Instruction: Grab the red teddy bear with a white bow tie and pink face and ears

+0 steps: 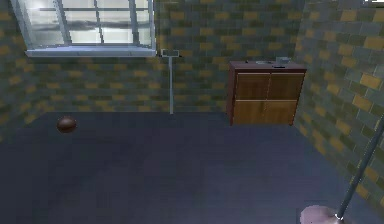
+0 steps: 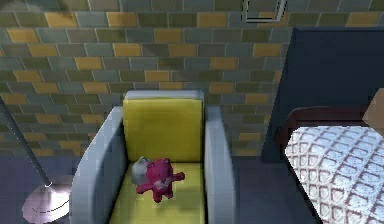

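A small red teddy bear [image 2: 159,180] with a pinkish face lies on the yellow seat of a grey armchair [image 2: 98,160] in the arm side view, low and left of the middle. A small grey thing [image 2: 139,170] rests against the bear on its left side.
A floor lamp with a round base [image 2: 45,198] stands left of the armchair; its pole and base [image 1: 322,214] show again at the forward view's lower right. A bed [image 2: 340,165] lies to the right. Ahead are a wooden dresser [image 1: 266,93], a window [image 1: 90,25], a brown ball [image 1: 67,124] and dark open floor.
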